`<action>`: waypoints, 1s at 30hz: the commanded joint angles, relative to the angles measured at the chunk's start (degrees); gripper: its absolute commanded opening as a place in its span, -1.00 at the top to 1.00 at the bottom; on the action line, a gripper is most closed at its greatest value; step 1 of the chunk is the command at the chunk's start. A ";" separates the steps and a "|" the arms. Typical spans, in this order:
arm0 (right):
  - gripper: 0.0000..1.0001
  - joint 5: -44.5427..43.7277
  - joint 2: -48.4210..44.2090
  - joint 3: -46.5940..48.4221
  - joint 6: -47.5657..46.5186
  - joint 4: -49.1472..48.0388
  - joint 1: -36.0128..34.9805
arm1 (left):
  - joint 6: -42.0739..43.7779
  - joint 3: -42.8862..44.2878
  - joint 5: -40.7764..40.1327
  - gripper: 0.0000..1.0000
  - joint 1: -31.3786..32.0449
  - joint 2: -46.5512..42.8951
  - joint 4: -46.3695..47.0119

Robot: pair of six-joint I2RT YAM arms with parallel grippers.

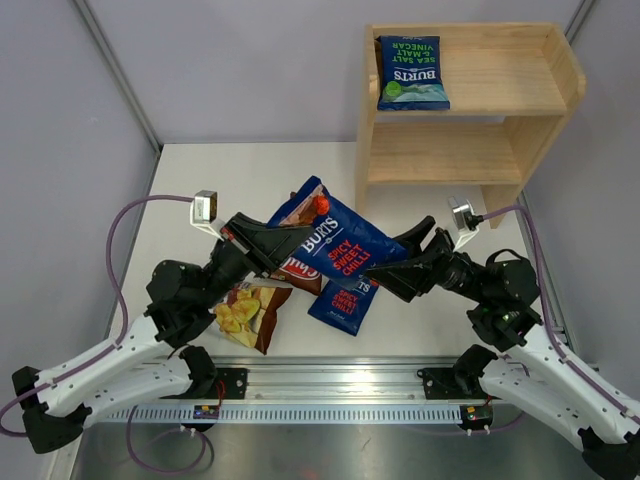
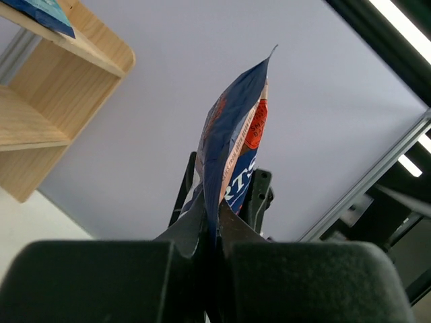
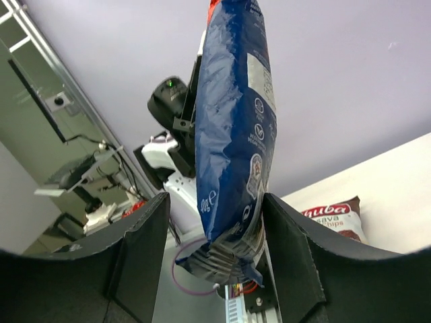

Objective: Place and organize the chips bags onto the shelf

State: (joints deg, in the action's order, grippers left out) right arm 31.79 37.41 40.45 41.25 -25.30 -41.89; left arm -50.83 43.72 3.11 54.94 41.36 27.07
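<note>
five bags in view: one on the shelf (image 1: pixel 470 155), one lifted between the two arms, three on the bench (image 1: pixel 250 180).
the lifted red-lettered burts bag (image 1: pixel 340 240) hangs above the bench, in front of the shelf and well apart from it. left jaws are clamped tight on one edge of it. right jaws are spread wide and straddle the opposite end of the same bag; whether either pad touches it cannot be told. the green-lettered burts bag (image 1: pixel 410 72) lies flat on the top tier, at its left side. a second red-lettered burts bag (image 1: pixel 342 303) lies on the bench beneath the lifted one. a chuba bag (image 1: pixel 243 312) lies beside the left arm, and a second chuba bag (image 1: pixel 298 268) shows partly under the lifted bag.
</note>
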 commanded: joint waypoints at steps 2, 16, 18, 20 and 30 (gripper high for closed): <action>-0.29 -4.88 0.74 -2.04 2.69 -9.24 0.05 | -8.23 -3.03 -7.41 1.00 -0.01 0.65 15.63; 0.05 -6.31 3.90 -3.71 4.54 -17.50 0.05 | -15.44 -4.97 -11.64 1.00 1.31 2.67 17.06; 0.06 -6.48 4.34 -3.45 4.45 -17.33 0.05 | -15.44 -4.62 -11.55 1.00 1.40 2.93 16.79; 0.06 -7.00 4.51 -3.18 4.19 -16.80 0.05 | -15.62 -4.26 -11.55 1.00 1.40 3.20 15.47; 0.84 -13.41 -1.10 -1.43 -0.56 -3.29 0.05 | -2.99 7.76 -20.13 -0.38 0.79 0.65 -11.91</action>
State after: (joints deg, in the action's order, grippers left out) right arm 22.70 39.55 36.23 43.20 -32.84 -41.85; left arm -61.45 44.16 -9.30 56.07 44.23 26.74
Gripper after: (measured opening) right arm 0.193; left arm 0.454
